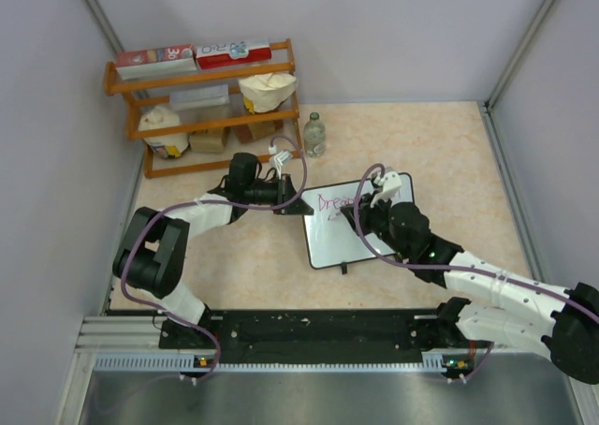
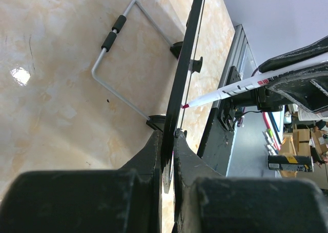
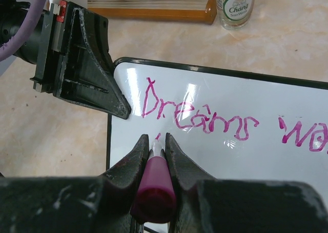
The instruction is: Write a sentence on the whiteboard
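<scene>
The whiteboard [image 1: 335, 242] stands tilted on the table, its black frame edge-on in the left wrist view [image 2: 185, 58]. My left gripper [image 1: 292, 207] [image 2: 168, 136] is shut on the board's left edge. The sentence [image 3: 205, 117] reads "Dreams" and the start of a second word in pink on the top line. My right gripper [image 3: 155, 139] [image 1: 363, 217] is shut on a pink-capped marker [image 3: 154, 189]. The marker's tip [image 2: 185, 105] touches the board just below the "D", beside a short pink stroke.
A wooden shelf [image 1: 208, 107] with boxes and bags stands at the back left. A small bottle [image 1: 314, 135] [image 3: 234, 4] is just behind the board. The board's wire stand [image 2: 119, 58] rests on the beige tabletop. Grey walls close in the sides.
</scene>
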You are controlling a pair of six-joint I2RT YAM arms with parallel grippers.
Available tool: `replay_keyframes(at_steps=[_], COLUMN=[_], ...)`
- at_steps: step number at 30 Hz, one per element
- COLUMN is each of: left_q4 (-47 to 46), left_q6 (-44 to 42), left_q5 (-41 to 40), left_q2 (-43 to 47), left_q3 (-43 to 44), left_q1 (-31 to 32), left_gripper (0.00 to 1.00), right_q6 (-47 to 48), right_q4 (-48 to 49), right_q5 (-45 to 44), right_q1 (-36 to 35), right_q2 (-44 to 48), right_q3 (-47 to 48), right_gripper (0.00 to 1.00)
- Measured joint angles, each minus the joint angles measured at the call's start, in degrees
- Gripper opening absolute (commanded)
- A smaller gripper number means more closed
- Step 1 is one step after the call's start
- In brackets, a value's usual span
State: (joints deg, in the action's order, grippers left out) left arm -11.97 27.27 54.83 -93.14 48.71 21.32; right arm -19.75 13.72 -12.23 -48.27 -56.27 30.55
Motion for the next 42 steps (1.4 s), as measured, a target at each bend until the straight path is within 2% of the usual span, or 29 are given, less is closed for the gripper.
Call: replay_keyframes(at_steps=[31,42], left_q4=[0.0,0.0], left_q6=[0.0,0.0], left_q5=[0.0,0.0], left_q2=[0.0,0.0], left_q3=[0.0,0.0], left_q1=[0.0,0.0], left_gripper=[0.0,0.0], right_q6=[-1.1,-4.0], right_q4=[-2.5,1.8], right_q5=[5.4,6.4], right_q1=[0.0,0.0], right_q2=[0.4,-0.3], right_q3=[-0.9,-0.9], right_gripper=[0.0,0.0])
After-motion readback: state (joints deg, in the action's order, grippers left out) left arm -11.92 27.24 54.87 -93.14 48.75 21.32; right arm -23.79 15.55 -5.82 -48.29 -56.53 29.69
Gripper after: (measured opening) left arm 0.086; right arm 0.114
